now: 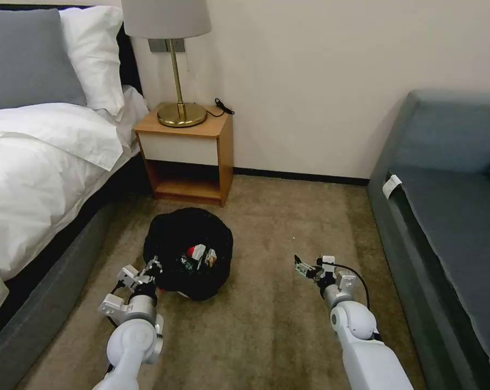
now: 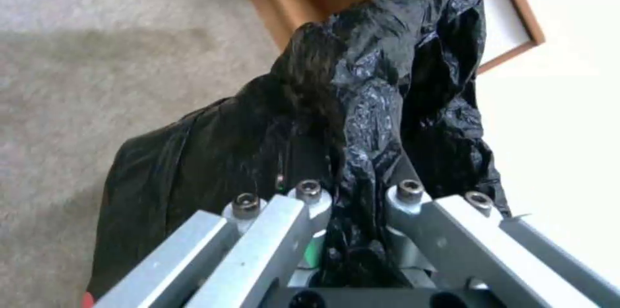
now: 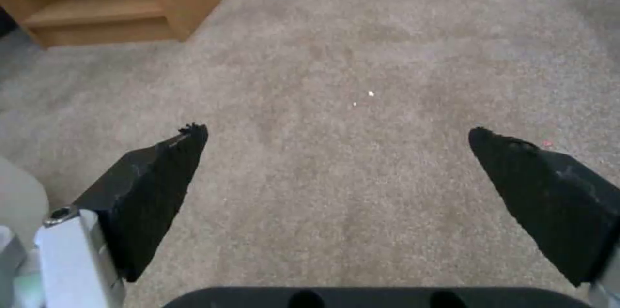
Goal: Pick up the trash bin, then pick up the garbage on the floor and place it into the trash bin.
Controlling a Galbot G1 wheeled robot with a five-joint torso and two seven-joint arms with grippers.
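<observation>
The trash bin point(image 1: 174, 225), wrapped in a crinkled black bag point(image 2: 387, 80), is on the floor point(image 1: 277, 319) in front of the nightstand. Several pieces of garbage point(image 1: 200, 255) lie inside its mouth, among them a red-and-white packet. My left gripper point(image 1: 154, 266) is at the bin's near left edge. In the left wrist view that gripper point(image 2: 358, 196) is shut on a fold of the black bag at the rim. My right gripper point(image 1: 304, 268) hangs to the right of the bin over bare carpet. Its black fingertips point(image 3: 174, 162) are spread wide with nothing between them.
A wooden nightstand point(image 1: 188, 157) with a brass lamp point(image 1: 177, 81) stands behind the bin against the wall. The bed point(image 1: 33, 179) runs along the left and a grey sofa point(image 1: 451, 216) along the right. A tiny white speck point(image 3: 371, 93) lies on the carpet between them.
</observation>
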